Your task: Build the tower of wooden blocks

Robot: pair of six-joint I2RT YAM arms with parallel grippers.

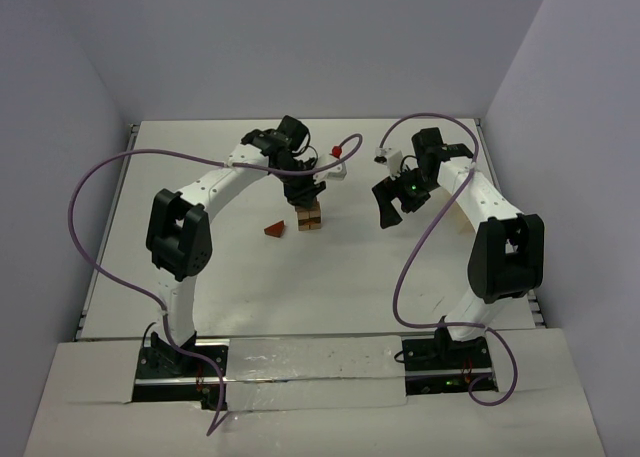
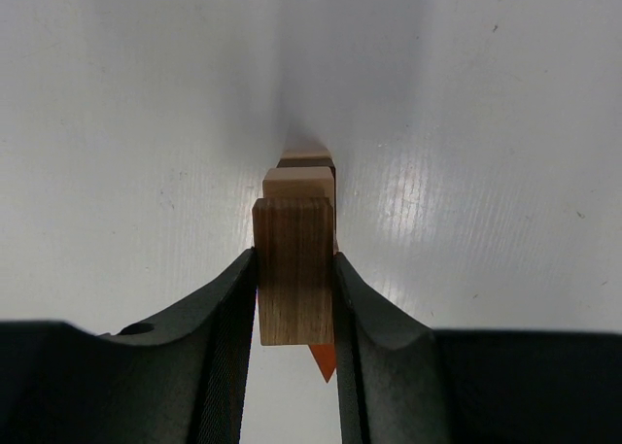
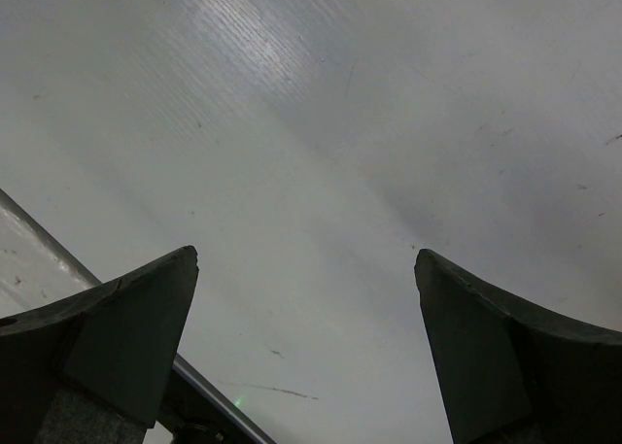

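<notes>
A short stack of tan and brown blocks, the wood block tower (image 1: 310,217), stands mid-table. My left gripper (image 1: 303,191) reaches down onto its top. In the left wrist view the left gripper (image 2: 295,261) is shut on a brown wooden block (image 2: 294,279), both fingers pressed against its sides. Two tan blocks (image 2: 298,183) line up right beneath it; I cannot tell whether the held block rests on them. A reddish triangular piece (image 1: 274,229) lies on the table left of the tower, its tip (image 2: 324,358) showing under the held block. My right gripper (image 1: 390,205) hangs open and empty to the right, over bare table (image 3: 306,261).
A pale wooden box (image 1: 456,215) shows partly behind the right arm. Purple cables loop over both arms. The table's right rim (image 3: 58,245) runs well away from the right gripper. Walls close in the table at the back and sides.
</notes>
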